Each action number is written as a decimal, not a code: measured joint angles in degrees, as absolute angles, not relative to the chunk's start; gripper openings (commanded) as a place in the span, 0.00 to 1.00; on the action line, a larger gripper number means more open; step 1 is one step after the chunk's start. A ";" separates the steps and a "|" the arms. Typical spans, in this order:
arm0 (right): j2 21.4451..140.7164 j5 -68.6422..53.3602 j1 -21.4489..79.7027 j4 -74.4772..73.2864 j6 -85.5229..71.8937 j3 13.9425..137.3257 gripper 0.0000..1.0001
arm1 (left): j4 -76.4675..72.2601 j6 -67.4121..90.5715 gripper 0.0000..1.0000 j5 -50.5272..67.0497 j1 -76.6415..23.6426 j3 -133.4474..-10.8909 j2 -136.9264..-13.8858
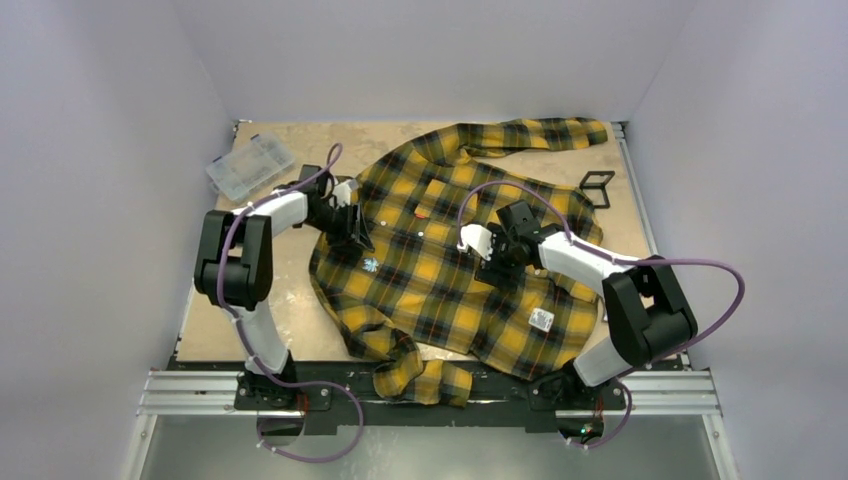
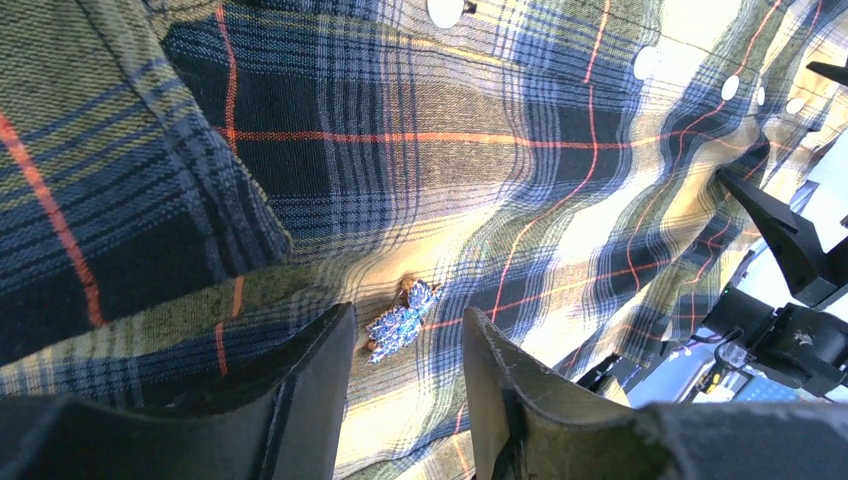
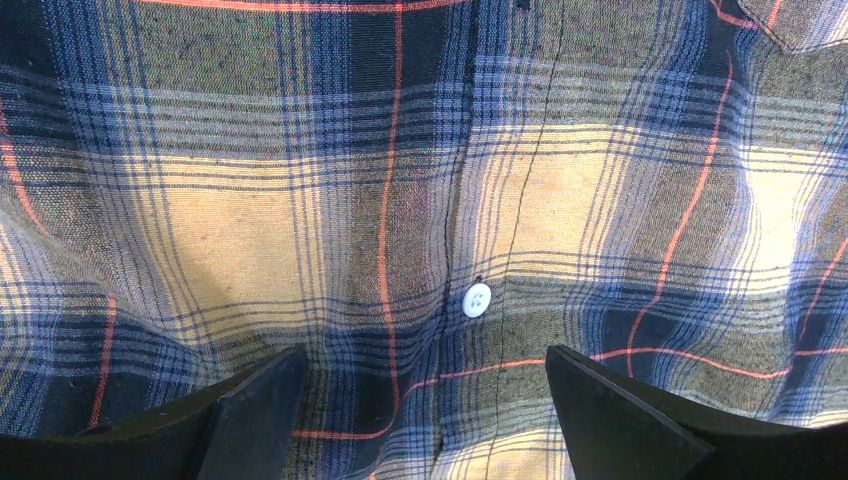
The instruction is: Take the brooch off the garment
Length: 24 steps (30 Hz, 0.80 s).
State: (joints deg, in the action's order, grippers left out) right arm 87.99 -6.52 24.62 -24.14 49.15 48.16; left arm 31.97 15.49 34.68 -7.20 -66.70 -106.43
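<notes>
The garment (image 1: 450,270) is a yellow-and-black plaid shirt spread flat on the table. The brooch (image 1: 370,264) is a tiny pale blue-white trinket pinned on the shirt's left side. My left gripper (image 1: 354,232) hovers just above it, partly open and closing. In the left wrist view the brooch (image 2: 402,322) lies on the cloth (image 2: 420,150) between the two dark fingertips (image 2: 322,365), nearer the left one, not gripped. My right gripper (image 1: 492,260) is open low over the shirt's middle. In its wrist view the jaws stand wide apart over the button placket (image 3: 500,200), empty.
A clear plastic box (image 1: 250,165) sits at the back left. A black wire-frame object (image 1: 597,187) lies at the back right. A white square tag (image 1: 541,319) is on the shirt's lower right. A white button (image 3: 477,300) lies between the right fingers. Grey walls enclose the table.
</notes>
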 measured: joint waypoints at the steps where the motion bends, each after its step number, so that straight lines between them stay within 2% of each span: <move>1: 87.96 -6.52 24.62 -24.21 49.15 48.16 0.94 | 31.92 15.51 0.41 34.89 -7.20 -66.70 -106.85; 10: 88.01 -6.59 24.01 -24.97 49.12 48.31 0.94 | 30.89 15.46 0.36 37.56 -8.29 -63.99 -107.79; 13: 88.14 -6.59 23.64 -25.82 49.12 48.58 0.94 | 30.63 15.44 0.32 38.54 -8.54 -63.57 -107.79; 18: 88.82 -6.81 23.33 -26.81 49.12 49.34 0.94 | 29.43 15.46 0.18 40.05 -8.54 -62.89 -107.79; 20: 88.88 -6.94 23.18 -27.05 49.12 49.47 0.93 | 28.64 15.46 0.04 40.58 -8.54 -62.48 -107.66; 21: 88.88 -6.94 23.14 -27.22 49.15 49.50 0.93 | 28.18 15.46 0.00 40.66 -8.54 -62.17 -107.55; 24: 88.90 -7.03 22.96 -27.99 49.04 49.74 0.92 | 27.38 15.64 0.00 41.41 -8.56 -61.69 -107.07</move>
